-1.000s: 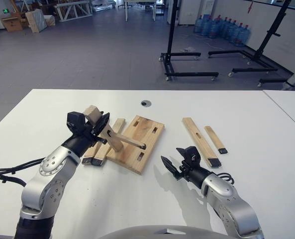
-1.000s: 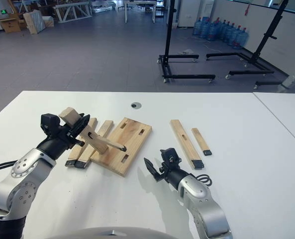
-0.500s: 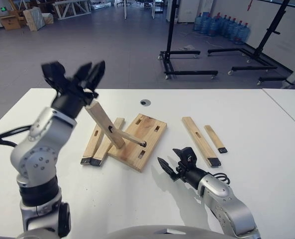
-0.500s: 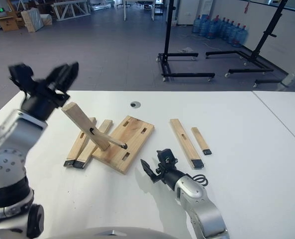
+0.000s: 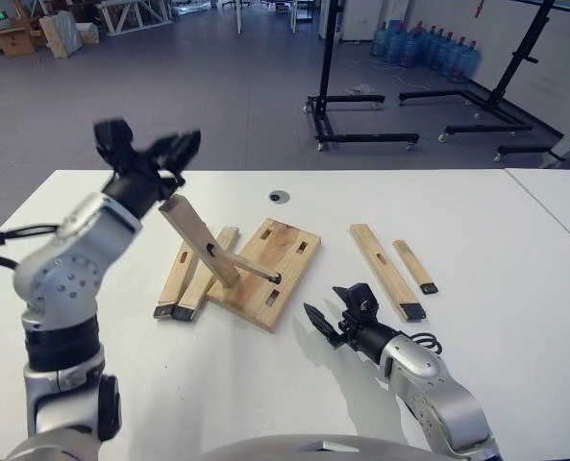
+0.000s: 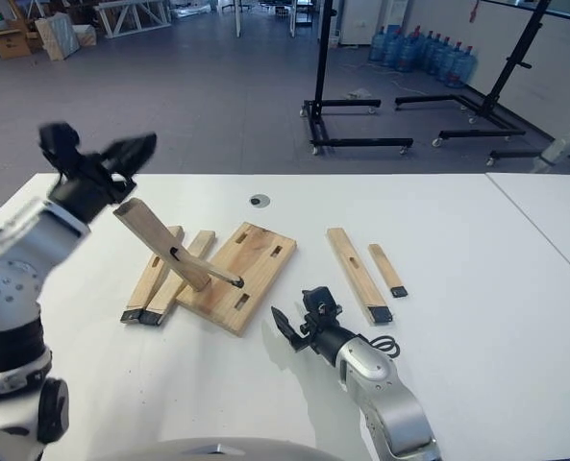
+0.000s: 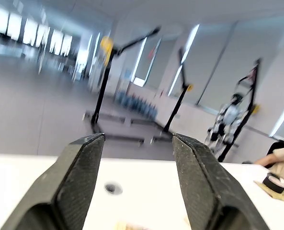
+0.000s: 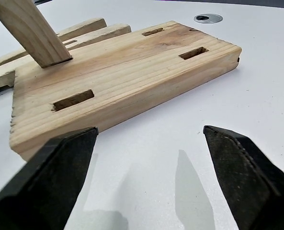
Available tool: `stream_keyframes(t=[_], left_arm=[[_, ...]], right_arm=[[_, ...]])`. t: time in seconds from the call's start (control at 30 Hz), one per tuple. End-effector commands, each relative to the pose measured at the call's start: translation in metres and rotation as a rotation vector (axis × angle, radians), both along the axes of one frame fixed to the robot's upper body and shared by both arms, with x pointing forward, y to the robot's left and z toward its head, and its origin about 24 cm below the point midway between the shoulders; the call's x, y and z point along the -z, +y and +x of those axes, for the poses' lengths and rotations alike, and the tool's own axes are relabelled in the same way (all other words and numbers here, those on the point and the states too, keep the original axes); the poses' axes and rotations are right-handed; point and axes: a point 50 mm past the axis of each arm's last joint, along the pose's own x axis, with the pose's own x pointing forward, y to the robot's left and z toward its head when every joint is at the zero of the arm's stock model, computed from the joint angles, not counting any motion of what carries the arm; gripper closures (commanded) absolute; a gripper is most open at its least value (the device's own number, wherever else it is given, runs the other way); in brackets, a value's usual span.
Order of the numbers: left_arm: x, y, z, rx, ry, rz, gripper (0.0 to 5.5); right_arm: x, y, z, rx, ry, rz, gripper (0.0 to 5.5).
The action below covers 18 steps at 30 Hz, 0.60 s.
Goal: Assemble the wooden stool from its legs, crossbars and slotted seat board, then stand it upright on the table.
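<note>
Slotted seat board [image 5: 283, 252]: flat on the white table [image 5: 515, 240], one leg [image 5: 196, 235] leaning tilted with its foot on the board and a thin crossbar [image 5: 251, 269] sticking out from its middle into the air above the board. Spare parts: two legs [image 5: 190, 277] lying side by side, touching the board's left edge; a longer leg [image 5: 385, 272] and a short crossbar [image 5: 416, 267] lying to its right. Left gripper [image 7: 138, 138]: fingers apart, raised just above the tilted leg's top end, holding nothing; right gripper [image 8: 149, 130]: fingers spread wide, low over the table just before the board's near edge.
</note>
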Motion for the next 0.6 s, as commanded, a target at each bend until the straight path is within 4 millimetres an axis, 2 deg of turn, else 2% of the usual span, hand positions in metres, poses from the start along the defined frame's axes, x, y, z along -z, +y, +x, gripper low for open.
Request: stream_keyframes(t=[0.03, 0.13, 0.33, 0.37, 0.47, 0.5, 0.53, 0.6], left_arm=[[0.029, -0.017, -0.004, 0.032, 0.107, 0.014, 2.94], [0.016, -0.021, -0.002, 0.027, 0.061, -0.036, 2.94], [-0.045, -0.019, 0.002, 0.063, -0.099, -0.23, 2.94], [-0.045, -0.025, 0.001, 0.09, -0.088, -0.234, 2.94], [-0.024, -0.048, -0.004, 0.157, -0.001, -0.211, 2.94], [-0.014, -0.046, -0.004, 0.134, 0.026, -0.194, 2.94], [-0.007, -0.034, 0.0, 0.067, 0.037, -0.168, 2.94], [-0.012, -0.007, 0.006, -0.04, -0.004, -0.16, 2.94]], right_arm=[[0.0, -0.001, 0.002, -0.009, -0.01, -0.012, 1.42], [-0.001, -0.001, 0.003, -0.01, -0.012, -0.012, 1.42], [0.001, 0.002, 0.001, -0.003, -0.008, -0.007, 1.42], [0.001, 0.002, 0.001, 0.001, -0.008, -0.007, 1.42], [0.0, 0.003, 0.003, 0.005, -0.015, -0.004, 1.42], [0.0, 0.003, 0.003, 0.008, -0.016, -0.002, 1.42], [0.0, 0.003, 0.003, 0.005, -0.016, -0.001, 1.42], [0.001, 0.003, 0.002, 0.003, -0.012, -0.003, 1.42]])
